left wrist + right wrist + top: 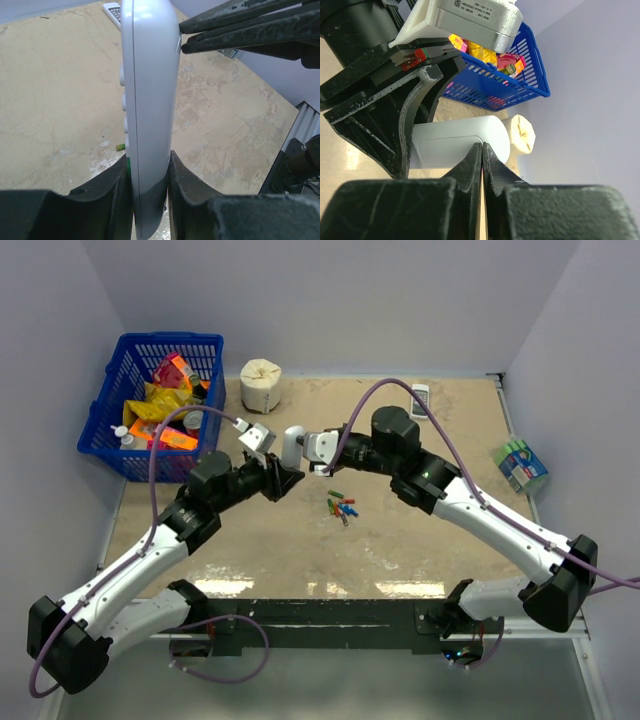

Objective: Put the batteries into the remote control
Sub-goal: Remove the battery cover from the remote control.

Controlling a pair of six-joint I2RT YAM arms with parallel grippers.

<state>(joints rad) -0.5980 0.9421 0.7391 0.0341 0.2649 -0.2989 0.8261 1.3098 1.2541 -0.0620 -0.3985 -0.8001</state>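
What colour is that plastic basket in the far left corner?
Blue, with an open lattice wall. The basket shows best in the top external view.

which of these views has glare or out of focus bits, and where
Top external: pale glare patches on the table along its near edge, the rest evenly lit. Left wrist: the left fingers at the bottom are soft and dark, and the remote control between them is sharper. Right wrist: the right fingers are dark and blurred up close, while the blue basket behind is crisp.

One remote (291, 448), one handset (421, 400), one basket (103, 420), one roll (262, 385).
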